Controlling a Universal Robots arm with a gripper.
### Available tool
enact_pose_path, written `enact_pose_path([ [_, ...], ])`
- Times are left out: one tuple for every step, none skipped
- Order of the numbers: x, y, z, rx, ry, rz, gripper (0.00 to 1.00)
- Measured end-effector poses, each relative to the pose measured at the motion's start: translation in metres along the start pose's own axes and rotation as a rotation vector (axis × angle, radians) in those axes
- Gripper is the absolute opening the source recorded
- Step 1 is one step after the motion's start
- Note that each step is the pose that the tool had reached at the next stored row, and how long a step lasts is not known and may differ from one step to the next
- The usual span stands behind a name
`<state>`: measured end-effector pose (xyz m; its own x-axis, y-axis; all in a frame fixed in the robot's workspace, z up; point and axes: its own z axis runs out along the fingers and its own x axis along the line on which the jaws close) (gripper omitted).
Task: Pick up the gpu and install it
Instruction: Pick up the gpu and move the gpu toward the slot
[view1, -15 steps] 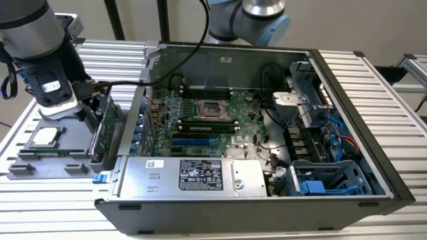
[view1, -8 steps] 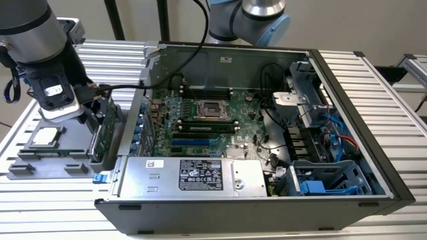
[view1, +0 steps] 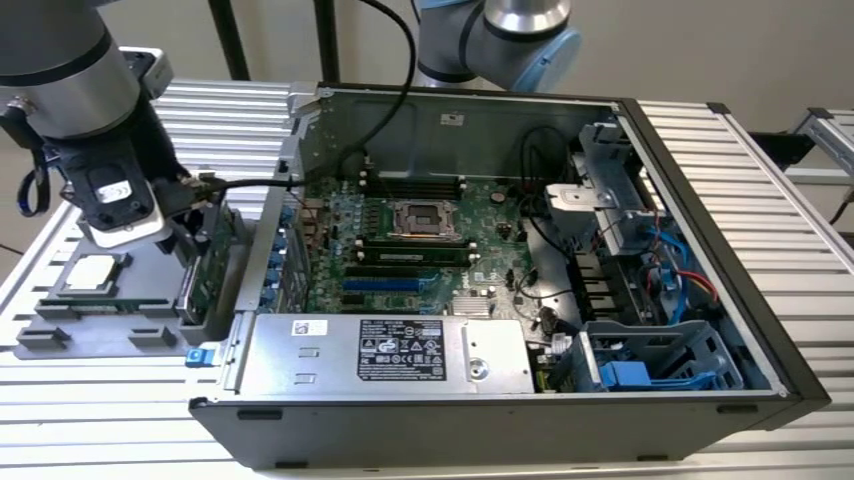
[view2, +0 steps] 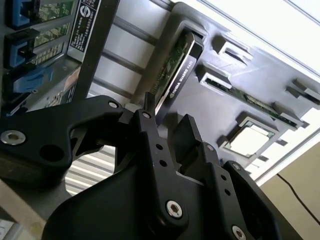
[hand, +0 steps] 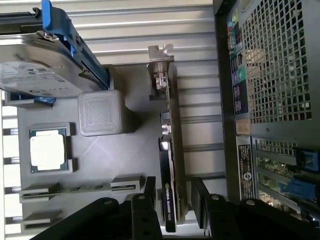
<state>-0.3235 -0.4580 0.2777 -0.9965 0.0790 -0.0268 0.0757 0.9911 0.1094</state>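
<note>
The black two-finger gripper (hand: 175, 189) is open astride the green gpu card with black cooler (hand: 170, 150), which stands on edge in the grey moulded tray (hand: 125, 165). An off-centre squeeze could tilt the card and jam it in its slot.

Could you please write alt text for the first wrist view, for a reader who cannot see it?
The gripper, open, straddles the gpu, which stands on edge in a grey tray beside the computer case. The tray also holds a blue-framed hard drive, a processor and a memory stick.
</note>
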Motion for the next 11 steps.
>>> enact_pose_path([
  [0.0000, -0.0001, 0.0012, 0.0001, -0.0001, 0.000, 1.00],
  [0.0001, -0.0003, 0.0024, 0.0002, 0.0000, 0.000, 1.00],
  [0.0001, -0.0004, 0.0036, 0.0003, 0.0000, 0.000, 1.00],
  [0.0001, -0.0006, 0.0049, 0.0005, 0.0000, 0.000, 1.00],
  [0.0002, -0.0007, 0.0065, 0.0005, 0.0000, 0.000, 1.00],
  [0.0003, -0.0008, 0.0081, 0.0006, 0.0000, 0.000, 1.00],
  [0.0003, -0.0010, 0.0098, 0.0006, -0.0001, 0.000, 1.00],
  [0.0004, -0.0012, 0.0115, 0.0007, -0.0001, 0.000, 1.00],
  [0.0004, -0.0014, 0.0133, 0.0007, -0.0001, 0.000, 1.00],
  [0.0005, -0.0016, 0.0151, 0.0008, 0.0000, 0.000, 1.00],
  [0.0005, -0.0018, 0.0168, 0.0009, 0.0000, 0.000, 1.00],
])
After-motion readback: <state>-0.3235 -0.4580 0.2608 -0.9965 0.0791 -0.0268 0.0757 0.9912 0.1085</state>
